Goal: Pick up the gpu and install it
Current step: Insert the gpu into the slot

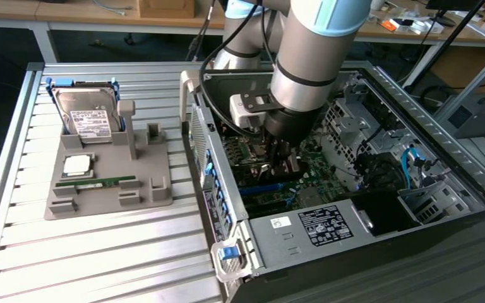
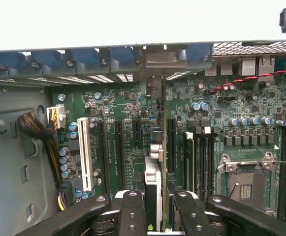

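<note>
Grey parts tray [image 1: 99, 205] on the slatted table [image 1: 99, 265] holds the hard drive [image 1: 86, 117], a CPU [image 1: 76, 165] and a memory stick [image 1: 98, 183]. Over in the open PC case [image 1: 444, 183], the gripper [image 2: 154, 196] is pinching the gpu [image 2: 155, 162] edge-on, standing upright over the motherboard [image 2: 128, 147] slots beside the white slot [image 2: 85, 152].

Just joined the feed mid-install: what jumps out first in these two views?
The big arm plunges into the open PC case, its hand low over the motherboard. In the wrist view the hand is shut on the gpu, held edge-on above the black slots, the card's end lined up with the case's rear wall. On the exterior view's left, a grey tray holds a hard drive, a CPU and a memory stick.
</note>
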`<control>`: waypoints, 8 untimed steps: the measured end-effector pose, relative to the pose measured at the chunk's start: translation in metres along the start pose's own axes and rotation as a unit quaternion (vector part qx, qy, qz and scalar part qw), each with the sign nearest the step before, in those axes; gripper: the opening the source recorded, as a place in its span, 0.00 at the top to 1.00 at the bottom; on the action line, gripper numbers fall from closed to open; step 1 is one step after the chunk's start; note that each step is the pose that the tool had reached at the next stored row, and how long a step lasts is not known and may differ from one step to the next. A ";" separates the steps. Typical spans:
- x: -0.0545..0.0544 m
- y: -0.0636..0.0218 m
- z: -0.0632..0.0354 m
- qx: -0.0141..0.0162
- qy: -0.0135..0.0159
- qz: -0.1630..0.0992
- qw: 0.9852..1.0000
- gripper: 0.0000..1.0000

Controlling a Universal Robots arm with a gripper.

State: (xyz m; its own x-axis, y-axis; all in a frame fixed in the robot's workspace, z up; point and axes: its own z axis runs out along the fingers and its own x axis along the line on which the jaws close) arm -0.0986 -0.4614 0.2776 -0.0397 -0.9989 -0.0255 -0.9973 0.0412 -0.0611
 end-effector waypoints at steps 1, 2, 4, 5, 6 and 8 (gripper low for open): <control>0.000 0.0001 0.0002 0.000 0.000 0.000 1.000 0.73; 0.000 0.0001 0.0004 0.000 0.000 0.000 1.000 0.73; 0.000 0.0001 0.0004 0.000 0.000 0.000 1.000 0.73; 0.000 0.0001 0.0005 0.000 0.000 0.000 1.000 0.73; 0.000 0.0001 0.0005 0.000 0.000 0.000 1.000 0.73; 0.000 0.0002 0.0005 0.000 0.000 0.000 1.000 0.73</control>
State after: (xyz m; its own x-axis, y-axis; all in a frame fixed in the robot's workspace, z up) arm -0.0987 -0.4614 0.2771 -0.0400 -0.9989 -0.0253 -0.9973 0.0415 -0.0610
